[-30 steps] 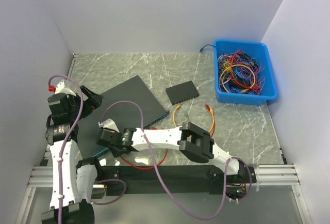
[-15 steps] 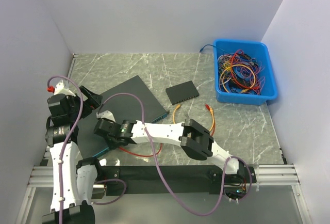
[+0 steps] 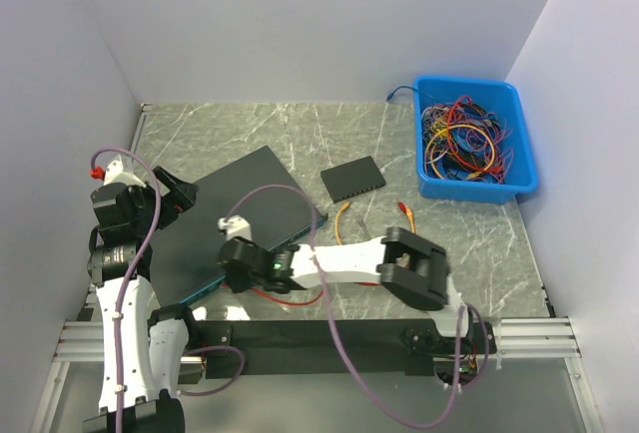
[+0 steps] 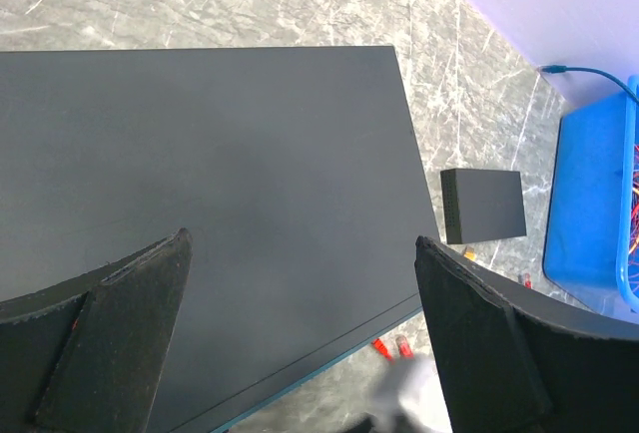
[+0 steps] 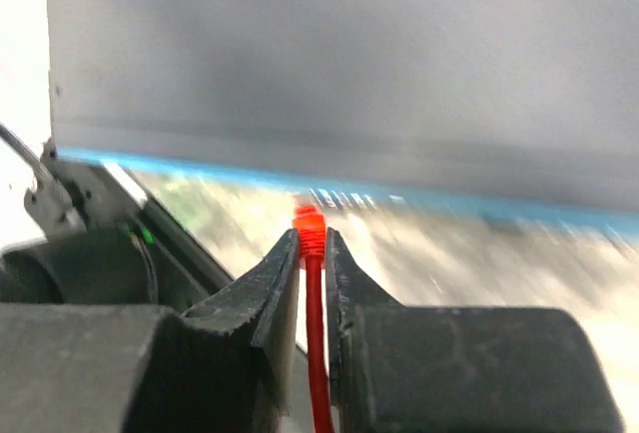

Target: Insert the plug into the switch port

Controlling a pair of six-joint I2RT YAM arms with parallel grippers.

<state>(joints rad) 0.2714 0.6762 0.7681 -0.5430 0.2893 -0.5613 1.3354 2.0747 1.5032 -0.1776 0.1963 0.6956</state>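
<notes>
The large dark switch [image 3: 240, 214] with a teal front edge lies at the left of the table. It fills about half of the left wrist view [image 4: 220, 174]. My right gripper [image 3: 232, 265] sits at its front edge, shut on the red plug [image 5: 309, 225] of a red cable [image 3: 290, 299]. In the right wrist view the plug tip points at the blurred teal port face [image 5: 419, 199], a short way off it. My left gripper [image 3: 168, 200] hovers open and empty above the switch's left part, its fingers [image 4: 110, 343] spread wide.
A small black switch [image 3: 352, 179] lies mid-table and shows in the left wrist view [image 4: 484, 206]. An orange cable [image 3: 342, 221] with a red plug end [image 3: 404, 211] lies beside it. A blue bin [image 3: 469, 139] of tangled cables stands at the back right.
My right arm has swung: its gripper rose a little and turned with the red plug, and its elbow moved right. The left arm has not moved.
</notes>
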